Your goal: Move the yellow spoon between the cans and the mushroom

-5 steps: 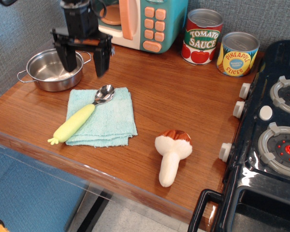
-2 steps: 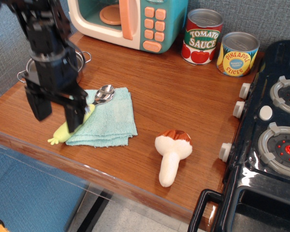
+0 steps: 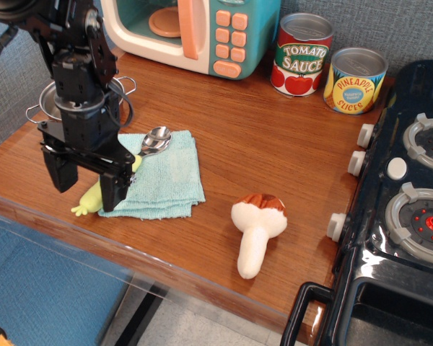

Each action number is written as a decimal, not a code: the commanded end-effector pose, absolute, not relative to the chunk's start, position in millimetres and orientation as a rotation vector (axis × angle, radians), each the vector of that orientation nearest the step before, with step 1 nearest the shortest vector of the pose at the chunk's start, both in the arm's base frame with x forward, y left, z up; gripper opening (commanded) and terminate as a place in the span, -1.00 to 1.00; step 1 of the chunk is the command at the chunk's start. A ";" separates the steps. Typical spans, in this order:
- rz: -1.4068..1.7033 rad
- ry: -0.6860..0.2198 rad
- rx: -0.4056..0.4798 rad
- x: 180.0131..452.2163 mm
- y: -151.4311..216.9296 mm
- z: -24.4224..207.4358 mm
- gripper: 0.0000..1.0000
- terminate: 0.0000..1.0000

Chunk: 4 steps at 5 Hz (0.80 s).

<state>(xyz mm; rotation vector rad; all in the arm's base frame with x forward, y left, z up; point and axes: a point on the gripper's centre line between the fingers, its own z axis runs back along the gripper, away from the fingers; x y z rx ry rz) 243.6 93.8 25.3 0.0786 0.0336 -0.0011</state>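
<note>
The yellow spoon lies diagonally on a light blue cloth (image 3: 167, 178). Its silver bowl (image 3: 156, 139) points up-right and its pale yellow handle (image 3: 91, 199) reaches past the cloth's lower left corner. My gripper (image 3: 86, 184) is open, its two black fingers hanging over the handle and hiding its middle; contact cannot be told. The tomato sauce can (image 3: 301, 55) and the pineapple slices can (image 3: 354, 81) stand at the back right. The mushroom (image 3: 256, 223) lies near the front edge, cap up.
A steel pot (image 3: 50, 103) sits at the back left behind my arm. A toy microwave (image 3: 202, 32) stands at the back. A black toy stove (image 3: 404, 202) fills the right side. The table's front edge runs just below the cloth.
My gripper came from the back by the pot down and forward to the spoon's handle, dropping slightly lower in the last moment. The spoon, cans and mushroom have not moved.
</note>
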 end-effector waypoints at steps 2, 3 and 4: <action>-0.023 0.020 0.099 252.2 94.9 24.0 -1.00 -1.00; -0.026 0.012 0.097 251.8 93.9 29.6 -1.00 -1.00; -0.039 -0.039 0.078 257.5 84.6 46.0 -1.00 -1.00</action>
